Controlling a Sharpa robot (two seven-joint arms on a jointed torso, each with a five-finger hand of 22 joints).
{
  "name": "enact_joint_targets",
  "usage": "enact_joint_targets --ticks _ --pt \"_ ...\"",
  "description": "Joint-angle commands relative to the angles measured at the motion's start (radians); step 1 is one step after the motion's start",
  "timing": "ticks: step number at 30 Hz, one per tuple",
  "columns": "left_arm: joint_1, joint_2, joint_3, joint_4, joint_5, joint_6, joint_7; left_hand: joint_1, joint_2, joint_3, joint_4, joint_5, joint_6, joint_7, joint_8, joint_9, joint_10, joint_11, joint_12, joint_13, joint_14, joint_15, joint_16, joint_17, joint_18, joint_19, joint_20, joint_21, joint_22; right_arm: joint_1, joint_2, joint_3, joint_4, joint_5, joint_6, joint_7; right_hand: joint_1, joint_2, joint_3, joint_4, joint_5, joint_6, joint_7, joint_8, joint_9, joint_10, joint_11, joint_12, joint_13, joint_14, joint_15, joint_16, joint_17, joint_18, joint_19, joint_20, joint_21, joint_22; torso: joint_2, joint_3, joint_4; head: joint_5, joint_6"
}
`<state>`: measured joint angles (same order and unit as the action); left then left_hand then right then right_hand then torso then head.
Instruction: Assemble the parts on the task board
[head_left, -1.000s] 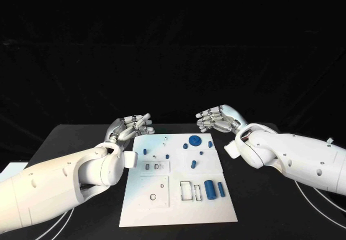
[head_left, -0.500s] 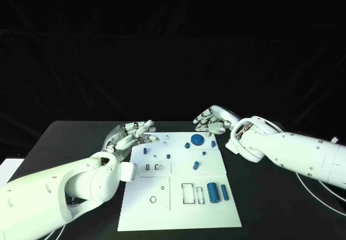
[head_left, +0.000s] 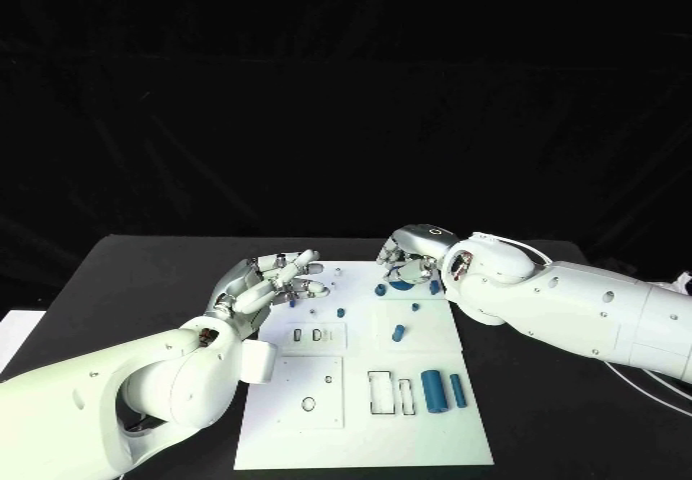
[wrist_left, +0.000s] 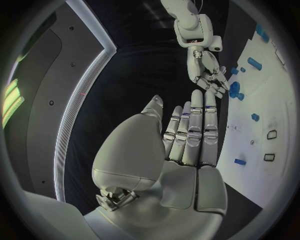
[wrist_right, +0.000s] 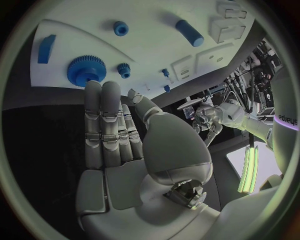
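Task board (head_left: 361, 400) is lying in the middle of the black table (head_left: 130, 270), with its long side running away from the robot. Small blue parts are sitting on it: a large gear (head_left: 400, 283) and a small gear (head_left: 379, 290) near the far edge, a short peg (head_left: 398, 332) around the middle, and two cylinders (head_left: 433, 385) lying side by side near the right edge, closer to the robot. Next to the cylinders, raised rectangular holders are standing on the plate.

The right hand (head_left: 408, 262) is hovering over the far right corner of the board, just above the large gear; its fingers (wrist_right: 103, 125) are lying straight and close together, and it is holding nothing.

The left hand (head_left: 267, 283) is hanging over the far left edge of the board, with fingers (wrist_left: 197, 130) stretched out side by side, thumb apart, and nothing in it.
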<state>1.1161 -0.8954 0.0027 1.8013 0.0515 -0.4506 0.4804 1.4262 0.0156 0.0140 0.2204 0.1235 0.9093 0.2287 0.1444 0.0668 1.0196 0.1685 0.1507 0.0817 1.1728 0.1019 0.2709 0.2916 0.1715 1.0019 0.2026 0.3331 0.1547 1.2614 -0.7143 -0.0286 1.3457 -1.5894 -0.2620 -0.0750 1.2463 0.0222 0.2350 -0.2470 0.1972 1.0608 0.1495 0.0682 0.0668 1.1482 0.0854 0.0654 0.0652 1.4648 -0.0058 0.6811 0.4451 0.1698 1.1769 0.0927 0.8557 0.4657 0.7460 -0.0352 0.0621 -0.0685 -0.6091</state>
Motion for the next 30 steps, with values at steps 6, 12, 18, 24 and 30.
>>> enact_joint_targets --ticks 6,12,18,24,30 --pt "0.002 -0.009 0.004 0.013 0.002 0.025 -0.003 0.006 0.002 -0.001 -0.008 0.004 -0.006 0.002 -0.009 -0.001 -0.01 0.0 -0.005 -0.002 -0.017 0.003 -0.002 0.007 0.007 -0.011 0.007 -0.005 -0.003 0.001 -0.002 0.0 0.015 -0.116 0.1 -0.049 -0.002 -0.015 0.004 0.007 -0.012 0.006 -0.001 -0.003 0.001 -0.018 0.004 -0.003 -0.002 0.006 0.001 0.022 0.018 0.013 -0.017 0.001 0.021 0.014 0.028 0.0004 0.0098 -0.008 -0.006" --pt "0.002 -0.013 0.005 0.012 0.002 0.023 -0.003 0.006 0.002 -0.001 -0.008 0.004 -0.006 0.002 -0.009 -0.001 -0.01 0.0 -0.006 -0.002 -0.018 0.003 -0.002 0.007 0.007 -0.012 0.007 -0.005 -0.003 0.001 -0.011 0.0 0.038 -0.124 0.124 -0.055 -0.003 -0.018 0.003 0.008 -0.013 0.005 -0.001 -0.004 0.0 -0.021 0.004 -0.003 -0.002 0.004 0.002 0.026 0.021 0.013 -0.02 0.001 0.026 0.017 0.033 0.0004 0.0066 -0.008 -0.007" --pt "0.002 -0.013 0.006 0.004 0.002 0.019 -0.003 0.004 0.003 -0.002 -0.008 0.004 -0.006 0.003 -0.009 -0.001 -0.011 0.001 -0.006 -0.002 -0.02 0.003 -0.002 0.009 0.007 -0.013 0.008 -0.006 -0.003 0.001 -0.014 0.0 0.056 -0.129 0.131 -0.066 -0.004 -0.02 0.003 0.012 -0.014 0.006 -0.002 -0.003 0.0 -0.026 0.004 -0.003 -0.002 0.002 0.002 0.033 0.028 0.013 -0.023 0.002 0.031 0.02 0.036 -0.0004 0.009 -0.012 -0.007" --pt "0.003 -0.013 0.006 -0.001 0.003 0.018 -0.005 0.002 0.004 -0.003 -0.006 0.004 -0.006 0.004 -0.01 -0.001 -0.011 0.001 -0.006 -0.002 -0.021 0.004 -0.002 0.011 0.008 -0.013 0.008 -0.006 -0.004 0.001 -0.013 0.0 0.057 -0.135 0.13 -0.075 -0.004 -0.02 0.002 0.015 -0.014 0.007 -0.002 -0.003 0.001 -0.029 0.004 -0.003 -0.002 0.0 0.002 0.038 0.033 0.013 -0.026 0.002 0.035 0.023 0.039 -0.0012 0.0108 -0.012 -0.007" --pt "0.003 -0.013 0.006 -0.002 0.005 0.018 -0.006 0.002 0.004 -0.003 -0.006 0.004 -0.006 0.004 -0.01 -0.001 -0.011 0.001 -0.006 -0.002 -0.021 0.004 -0.002 0.011 0.008 -0.013 0.008 -0.006 -0.004 0.001 0.0 0.0 0.043 -0.137 0.129 -0.08 -0.001 -0.015 0.007 0.019 -0.014 0.009 -0.003 -0.002 0.001 -0.03 0.004 -0.001 -0.002 0.0 0.002 0.051 0.046 0.013 -0.027 0.003 0.043 0.032 0.042 -0.0017 0.0128 -0.013 -0.006"
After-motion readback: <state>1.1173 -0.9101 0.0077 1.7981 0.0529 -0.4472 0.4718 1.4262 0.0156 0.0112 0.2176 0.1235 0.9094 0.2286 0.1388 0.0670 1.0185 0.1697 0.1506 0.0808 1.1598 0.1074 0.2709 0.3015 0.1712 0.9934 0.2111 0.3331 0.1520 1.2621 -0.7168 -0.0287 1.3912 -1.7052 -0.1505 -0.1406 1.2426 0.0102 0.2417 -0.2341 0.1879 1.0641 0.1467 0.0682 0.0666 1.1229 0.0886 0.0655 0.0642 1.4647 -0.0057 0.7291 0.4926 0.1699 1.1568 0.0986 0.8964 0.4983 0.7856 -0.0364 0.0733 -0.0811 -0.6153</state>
